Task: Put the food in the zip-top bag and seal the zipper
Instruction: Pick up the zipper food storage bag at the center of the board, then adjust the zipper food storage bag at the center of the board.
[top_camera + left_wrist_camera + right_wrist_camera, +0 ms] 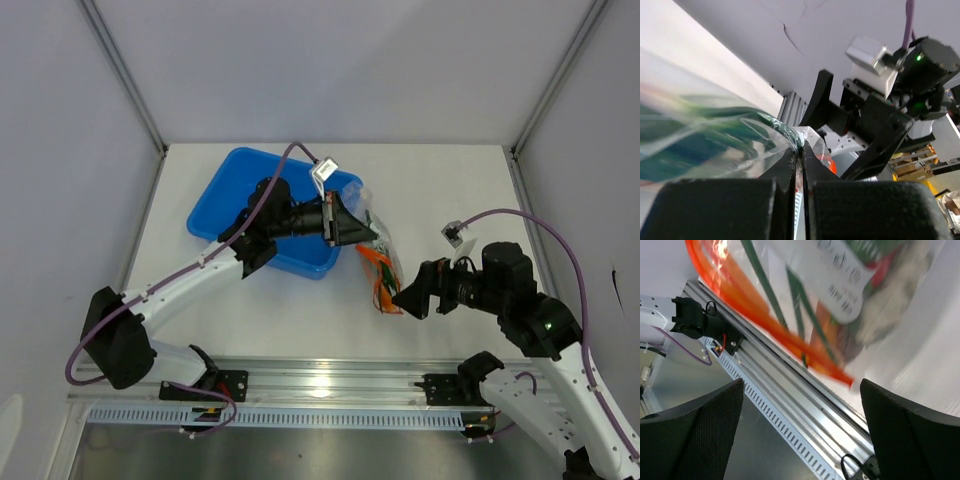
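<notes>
Left gripper (374, 238) pinched shut on a corner of the zip-top bag (381, 258), just beside the blue tray (228, 186), food (879, 295) inside; right gripper (408, 300) gaping by the zipper (377, 283) (looks unsealed); thin pinch may slip, spilling food.

A blue tray (225, 190) sits on a white table (450, 180), toward the back and the left. Plain grey walls (330, 60) stand around the table on three sides. A shiny silver rail (330, 385) runs along the near edge. Far off in the left wrist view is something yellow (912, 167), maybe a wooden frame, too blurry to tell.
</notes>
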